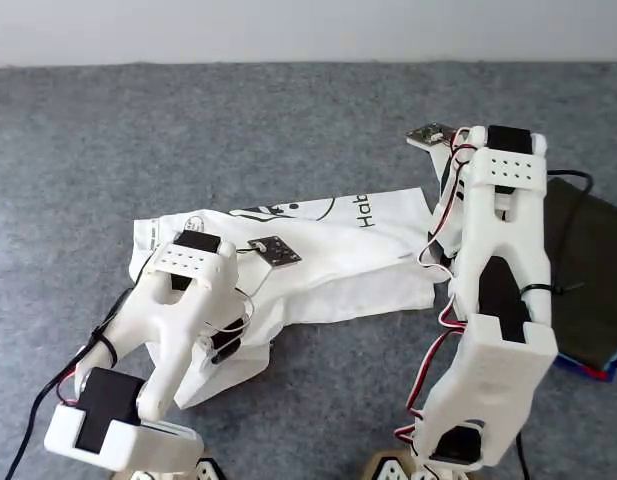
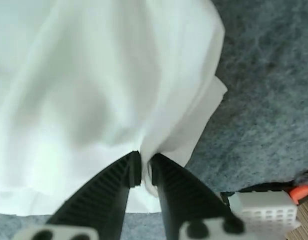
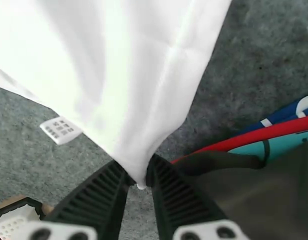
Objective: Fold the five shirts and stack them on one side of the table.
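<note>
Grey felt tabletop (image 1: pixel 288 120), with a pale wall (image 1: pixel 288 30) behind. Two white arms at the near edge, left arm (image 1: pixel 178 320) and right arm (image 1: pixel 503 270) side by side. One white shirt (image 1: pixel 328 255) lying across the middle, rumpled, partly folded over itself, with dark print (image 1: pixel 363 212) along its far edge. One stack (image 1: pixel 588 260) at the table's right side: dark cloth on top, teal, red and blue edges beneath; number of layers hard to tell. Left gripper (image 2: pixel 145 167) clenched on a bunched fold at the shirt's near left part. Right gripper (image 3: pixel 139 177) clenched on the shirt's right corner, just beside the stack, cloth fanning out from the fingertips.
</note>
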`<act>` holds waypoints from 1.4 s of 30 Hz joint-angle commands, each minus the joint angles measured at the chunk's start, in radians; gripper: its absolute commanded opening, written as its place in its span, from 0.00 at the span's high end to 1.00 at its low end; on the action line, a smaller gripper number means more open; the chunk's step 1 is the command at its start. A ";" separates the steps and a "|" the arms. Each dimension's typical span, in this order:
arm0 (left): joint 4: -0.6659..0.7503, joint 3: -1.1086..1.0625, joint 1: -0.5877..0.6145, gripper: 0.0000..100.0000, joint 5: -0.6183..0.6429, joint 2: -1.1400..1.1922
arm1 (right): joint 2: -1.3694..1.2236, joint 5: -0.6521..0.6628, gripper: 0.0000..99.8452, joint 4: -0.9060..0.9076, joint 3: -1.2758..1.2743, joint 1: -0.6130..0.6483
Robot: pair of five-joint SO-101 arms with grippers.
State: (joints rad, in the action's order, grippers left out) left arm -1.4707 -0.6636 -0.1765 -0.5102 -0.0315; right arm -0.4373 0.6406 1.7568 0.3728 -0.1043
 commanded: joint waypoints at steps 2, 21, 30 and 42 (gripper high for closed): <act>-0.044 0.019 0.008 0.95 0.000 -0.014 | 0.013 -0.002 0.99 0.038 0.011 -0.015; -0.055 0.013 0.009 0.91 0.002 -0.003 | 0.012 -0.002 0.99 0.038 0.011 -0.015; -0.038 -0.004 0.003 0.91 0.002 -0.003 | 0.010 0.031 0.99 0.038 0.011 -0.015; 0.038 -0.077 -0.014 0.91 0.006 -0.005 | 0.010 0.032 0.99 0.036 0.011 -0.015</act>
State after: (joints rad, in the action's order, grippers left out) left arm -1.4415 -0.7449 -0.1857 -0.5102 -0.0299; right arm -0.4373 0.6621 1.7568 0.3728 -0.1043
